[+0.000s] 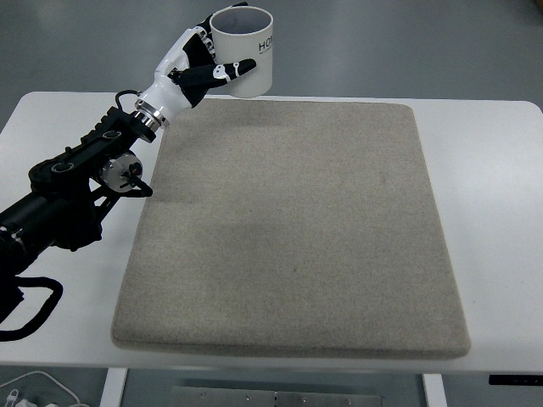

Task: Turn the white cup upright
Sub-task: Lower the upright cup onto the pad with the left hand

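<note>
A white cup with dark print on its side is upright, its open mouth facing up, above the far left edge of the mat. My left hand is wrapped around the cup's left side, with the thumb across its front and the other fingers behind it. The left arm reaches in from the lower left across the table. The cup's base hangs well above the table. No right arm shows in the top view.
A large beige felt mat covers most of the white table. Black cables loop at the left edge near the arm's base. Grey floor lies beyond the table's far edge.
</note>
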`<state>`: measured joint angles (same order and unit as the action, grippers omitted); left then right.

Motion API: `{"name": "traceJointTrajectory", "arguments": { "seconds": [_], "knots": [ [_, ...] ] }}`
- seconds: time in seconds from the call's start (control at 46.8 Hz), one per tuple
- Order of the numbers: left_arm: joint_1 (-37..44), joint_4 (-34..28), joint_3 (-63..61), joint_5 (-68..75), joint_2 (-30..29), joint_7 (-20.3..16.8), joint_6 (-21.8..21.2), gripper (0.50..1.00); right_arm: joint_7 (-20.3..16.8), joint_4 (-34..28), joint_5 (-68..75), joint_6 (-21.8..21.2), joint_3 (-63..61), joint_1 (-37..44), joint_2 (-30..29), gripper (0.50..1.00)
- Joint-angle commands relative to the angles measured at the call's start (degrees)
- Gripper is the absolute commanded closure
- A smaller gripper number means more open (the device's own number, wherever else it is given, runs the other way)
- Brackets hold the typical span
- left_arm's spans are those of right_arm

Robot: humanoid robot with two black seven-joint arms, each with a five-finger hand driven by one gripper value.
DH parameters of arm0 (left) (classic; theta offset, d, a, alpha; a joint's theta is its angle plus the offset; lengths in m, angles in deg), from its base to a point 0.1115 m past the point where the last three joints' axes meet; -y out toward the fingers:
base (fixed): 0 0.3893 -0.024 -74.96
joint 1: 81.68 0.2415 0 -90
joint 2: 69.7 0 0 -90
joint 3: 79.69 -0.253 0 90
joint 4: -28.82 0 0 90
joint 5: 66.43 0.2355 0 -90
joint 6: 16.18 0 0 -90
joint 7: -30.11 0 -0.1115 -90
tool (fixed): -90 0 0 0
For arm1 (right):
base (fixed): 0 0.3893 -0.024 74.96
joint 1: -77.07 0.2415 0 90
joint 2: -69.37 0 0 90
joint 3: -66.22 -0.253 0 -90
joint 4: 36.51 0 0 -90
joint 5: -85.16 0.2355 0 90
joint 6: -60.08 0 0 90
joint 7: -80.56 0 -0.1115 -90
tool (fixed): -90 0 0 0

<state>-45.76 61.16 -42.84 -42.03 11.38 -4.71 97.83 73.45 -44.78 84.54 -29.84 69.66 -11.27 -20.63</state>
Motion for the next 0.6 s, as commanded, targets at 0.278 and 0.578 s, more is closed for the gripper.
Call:
{"name": "traceJointTrajectory", "arguments": {
  "seconds": [0.278, 0.578],
  "knots": [
    [2.14, -6.40, -5.99, 1.44, 3.90, -0.18, -1.25, 0.932, -0.01, 0.09, 0.10, 0.00, -0.01, -0.17, 0.00, 0.570],
    [2.75, -9.58, -9.95, 1.53, 5.49, -0.18, -6.17, 0.934, -0.01, 0.09, 0.10, 0.00, -0.01, -0.17, 0.00, 0.570]
  ]
}}
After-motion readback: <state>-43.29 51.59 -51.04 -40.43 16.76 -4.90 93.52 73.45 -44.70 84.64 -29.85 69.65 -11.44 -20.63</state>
